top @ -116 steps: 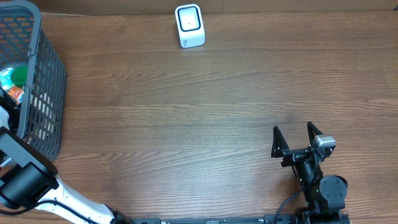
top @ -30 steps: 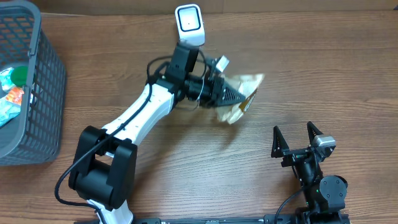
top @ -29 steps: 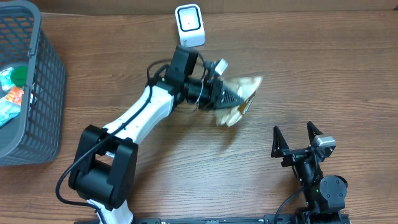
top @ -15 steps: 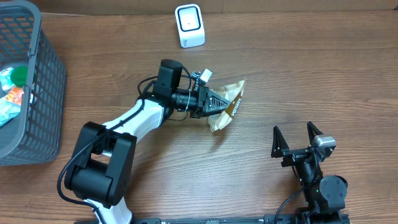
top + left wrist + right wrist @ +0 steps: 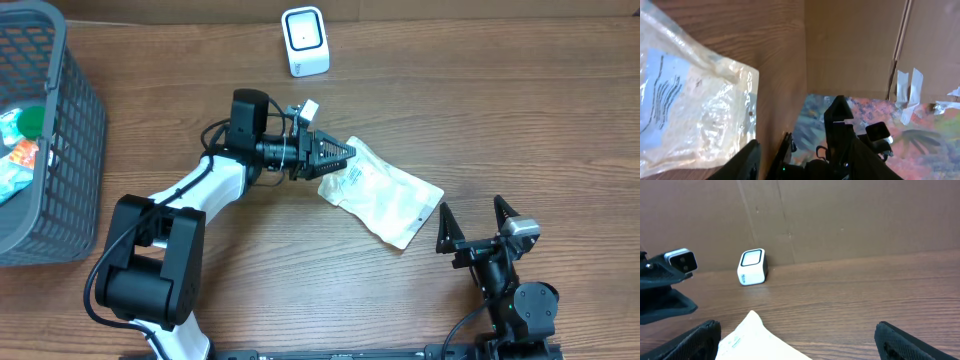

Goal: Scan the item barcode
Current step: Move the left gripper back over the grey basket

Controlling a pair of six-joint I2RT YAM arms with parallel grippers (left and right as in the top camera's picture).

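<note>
On the table (image 5: 200, 90), the pouch (image 5: 385, 195) lay flat, centre-right, label up. The left gripper (image 5: 342, 157) sat at its upper-left corner, jaws partly apart, apparently gripping nothing; the right gripper (image 5: 471, 212) gaped empty, lower right. Best to pinch an edge, label facing the scanner (image 5: 305, 40), top centre.

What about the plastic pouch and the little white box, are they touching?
Apart. The overhead view shows bare table between the plastic pouch and the white box.

Left arm (image 5: 215, 180) extended, right gripper (image 5: 470, 205) jaws wide
</note>
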